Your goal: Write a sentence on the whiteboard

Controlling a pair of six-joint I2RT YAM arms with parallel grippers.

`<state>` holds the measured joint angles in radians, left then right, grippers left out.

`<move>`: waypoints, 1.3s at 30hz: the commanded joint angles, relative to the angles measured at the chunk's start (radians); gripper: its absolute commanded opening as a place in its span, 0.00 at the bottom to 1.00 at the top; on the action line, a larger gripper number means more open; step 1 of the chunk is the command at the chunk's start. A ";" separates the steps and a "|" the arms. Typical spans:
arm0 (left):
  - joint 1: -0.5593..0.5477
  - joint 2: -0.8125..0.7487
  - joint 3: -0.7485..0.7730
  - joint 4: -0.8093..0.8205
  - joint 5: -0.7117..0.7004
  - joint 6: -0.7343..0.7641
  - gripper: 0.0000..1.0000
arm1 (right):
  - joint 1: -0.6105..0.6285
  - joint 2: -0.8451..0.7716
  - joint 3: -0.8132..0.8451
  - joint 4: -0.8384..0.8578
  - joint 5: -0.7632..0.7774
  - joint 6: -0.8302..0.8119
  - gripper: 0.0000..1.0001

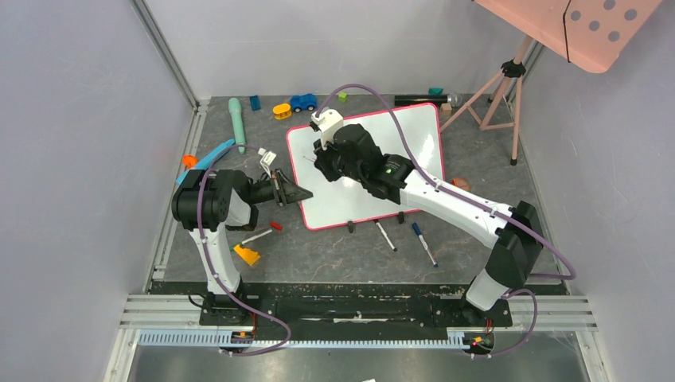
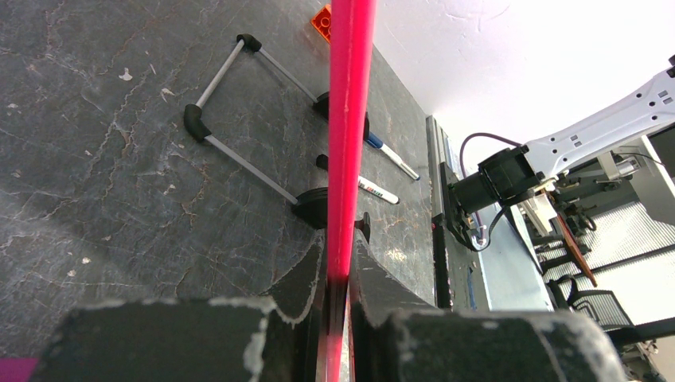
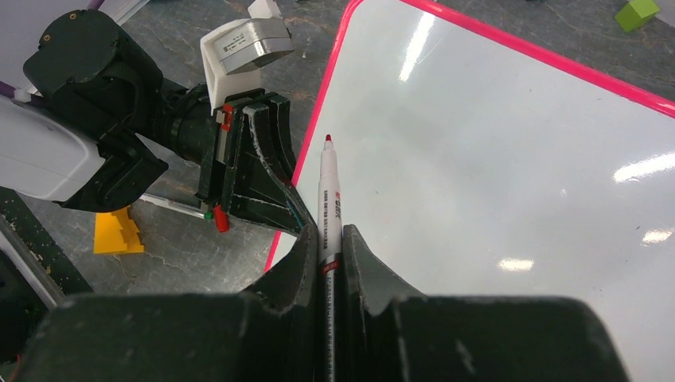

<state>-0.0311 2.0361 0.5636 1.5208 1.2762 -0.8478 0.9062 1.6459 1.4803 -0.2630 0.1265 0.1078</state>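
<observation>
Whiteboard [image 1: 414, 139] is sitting mid-table [image 1: 318, 255], its red-pink frame running round a glossy white face that is catching glare in the right wrist view. From above I am not managing to judge how steeply it is leaning.

I am watching the left gripper [image 1: 301, 193] reaching in at the board's left edge. In the left wrist view its jaws are pressing on the red frame from either side, so it is pinching the whiteboard by the rim.

The right gripper [image 1: 322, 159] is hanging over the left part of the board, jaws pressed together on a white marker [image 3: 329, 191], uncapped, its red tip pointing forward. The tip is lying just inside the left frame, near the left gripper.

Spare markers [image 1: 385, 235] are lying on the table just in front of the board's near edge, beside its black feet [image 1: 351, 227]. A yellow block [image 1: 246, 255] is sitting near the left arm. A pink perforated panel [image 1: 581, 24] on a tripod is standing at the far right.
</observation>
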 commanded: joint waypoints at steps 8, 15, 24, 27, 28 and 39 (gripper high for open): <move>-0.029 0.046 -0.021 0.036 0.021 0.067 0.07 | 0.004 -0.012 0.006 0.040 0.003 0.012 0.00; -0.029 0.047 -0.022 0.036 0.021 0.067 0.09 | 0.003 -0.015 -0.017 0.054 0.002 0.013 0.00; -0.030 0.046 -0.022 0.036 0.022 0.068 0.08 | 0.003 -0.031 -0.066 0.056 -0.016 0.019 0.00; -0.030 0.047 -0.021 0.036 0.020 0.067 0.07 | 0.004 -0.041 -0.082 0.059 -0.015 0.022 0.00; -0.030 0.048 -0.020 0.036 0.021 0.064 0.06 | 0.003 -0.044 -0.083 0.060 -0.015 0.022 0.00; -0.029 0.051 -0.014 0.036 0.019 0.061 0.02 | 0.003 -0.023 -0.016 0.065 -0.004 0.006 0.00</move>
<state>-0.0353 2.0422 0.5694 1.5211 1.2774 -0.8474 0.9062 1.6444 1.3964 -0.2417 0.1173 0.1219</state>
